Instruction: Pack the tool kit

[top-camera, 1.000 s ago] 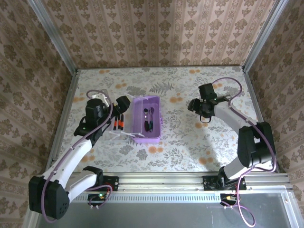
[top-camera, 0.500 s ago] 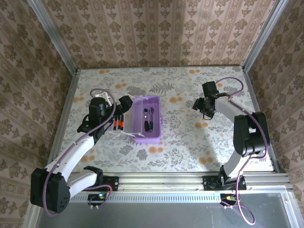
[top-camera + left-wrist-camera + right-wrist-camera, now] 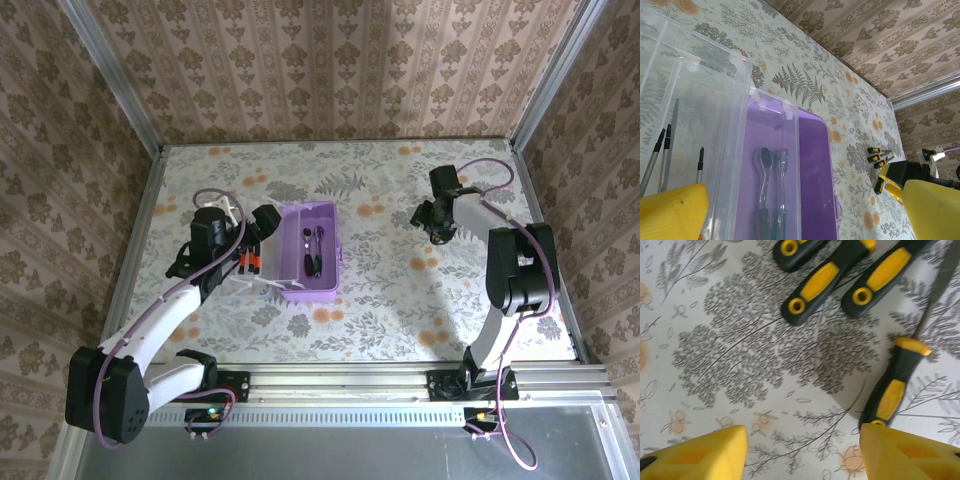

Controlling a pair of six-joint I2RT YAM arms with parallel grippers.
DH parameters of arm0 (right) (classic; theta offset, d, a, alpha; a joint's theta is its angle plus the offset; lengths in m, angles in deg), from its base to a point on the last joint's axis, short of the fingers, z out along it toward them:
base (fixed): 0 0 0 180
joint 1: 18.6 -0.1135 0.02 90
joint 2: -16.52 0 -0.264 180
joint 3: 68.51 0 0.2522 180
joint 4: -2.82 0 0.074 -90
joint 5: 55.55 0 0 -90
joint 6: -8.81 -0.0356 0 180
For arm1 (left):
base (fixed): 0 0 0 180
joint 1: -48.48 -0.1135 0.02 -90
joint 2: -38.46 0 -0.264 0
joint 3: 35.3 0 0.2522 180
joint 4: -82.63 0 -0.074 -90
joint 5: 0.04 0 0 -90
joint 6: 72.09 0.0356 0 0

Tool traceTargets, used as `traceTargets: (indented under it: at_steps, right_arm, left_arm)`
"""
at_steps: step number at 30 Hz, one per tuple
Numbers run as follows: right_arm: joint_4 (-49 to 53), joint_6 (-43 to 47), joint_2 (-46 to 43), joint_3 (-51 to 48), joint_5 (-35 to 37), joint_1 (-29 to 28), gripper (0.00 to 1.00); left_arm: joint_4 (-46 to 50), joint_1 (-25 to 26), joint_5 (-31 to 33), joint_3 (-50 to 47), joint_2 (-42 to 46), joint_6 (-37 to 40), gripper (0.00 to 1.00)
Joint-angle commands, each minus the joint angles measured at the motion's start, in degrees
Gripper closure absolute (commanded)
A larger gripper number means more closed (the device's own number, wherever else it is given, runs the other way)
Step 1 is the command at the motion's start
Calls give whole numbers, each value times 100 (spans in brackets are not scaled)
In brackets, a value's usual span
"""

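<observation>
While the purple tool case [image 3: 334, 262] lies with its clear lid [image 3: 262, 283] folded back toward the left arm, we judge the packing partly done. From the top camera, a couple of dark tools [image 3: 315, 250] lie inside the case, and orange-handled screwdrivers [image 3: 248, 260] rest in the lid. The left gripper [image 3: 262, 221] hovers at the case's far left corner. The right gripper [image 3: 434, 218] hangs well apart, over the floral table [image 3: 380, 320].

From the left wrist, we see its yellow fingers [image 3: 670, 207] spread wide with nothing between them. Below them are the lid with its slim screwdriver blades [image 3: 665, 150] and the case holding two wrench-like tools [image 3: 771, 175].

From the right wrist, its fingers [image 3: 715, 450] are likewise parted wide and empty, poised above the yellow-and-black-handled tools. Three handles [image 3: 820, 282] lie side by side, and a fourth tool [image 3: 892, 390] with a grey shaft lies just beside them. These four are what we think remains to be packed. Nothing stands between them and the case, though the three handles sit close together, which may crowd a clean grasp.
</observation>
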Motion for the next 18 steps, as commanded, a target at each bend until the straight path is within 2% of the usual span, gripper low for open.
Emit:
traceTargets:
  at_steps: [1, 8, 18]
  right_arm:
    - [331, 9, 187, 153, 306, 261, 41]
    - [484, 321, 506, 400, 279, 464, 50]
    - [671, 293, 1005, 772, 355, 553, 55]
  left_arm:
    - [-82, 45, -120, -58, 82, -92, 0]
    - [0, 44, -147, -32, 161, -53, 0]
    - [4, 36, -208, -42, 206, -49, 0]
